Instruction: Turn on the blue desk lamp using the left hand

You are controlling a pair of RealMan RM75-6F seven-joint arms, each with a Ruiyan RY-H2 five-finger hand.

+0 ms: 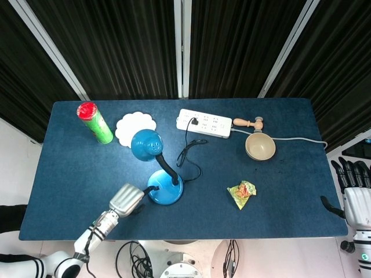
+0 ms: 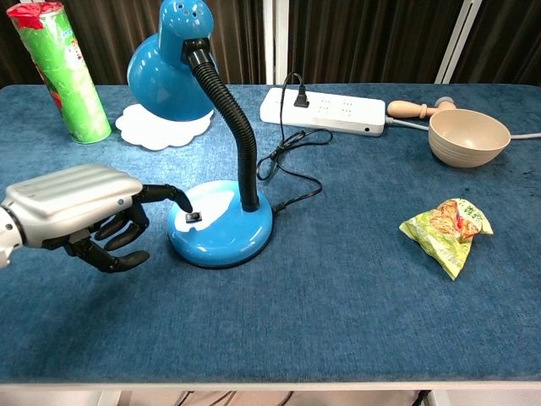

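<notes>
The blue desk lamp stands left of the table's middle, its round base (image 1: 165, 188) (image 2: 221, 224) carrying a black gooseneck and a blue shade (image 1: 146, 145) (image 2: 173, 72). A small black switch (image 2: 193, 216) sits on the base's left side. My left hand (image 1: 126, 198) (image 2: 84, 216) is just left of the base, one finger stretched out with its tip just short of the switch and the others curled under. My right hand (image 1: 353, 197) hangs off the table's right edge, fingers apart and holding nothing.
A green can (image 1: 95, 123) and a white doily (image 1: 135, 128) sit behind the lamp. A power strip (image 1: 204, 123) with the lamp's cord, a wooden pestle (image 1: 249, 122), a beige bowl (image 1: 259, 146) and a snack packet (image 1: 242, 193) lie to the right.
</notes>
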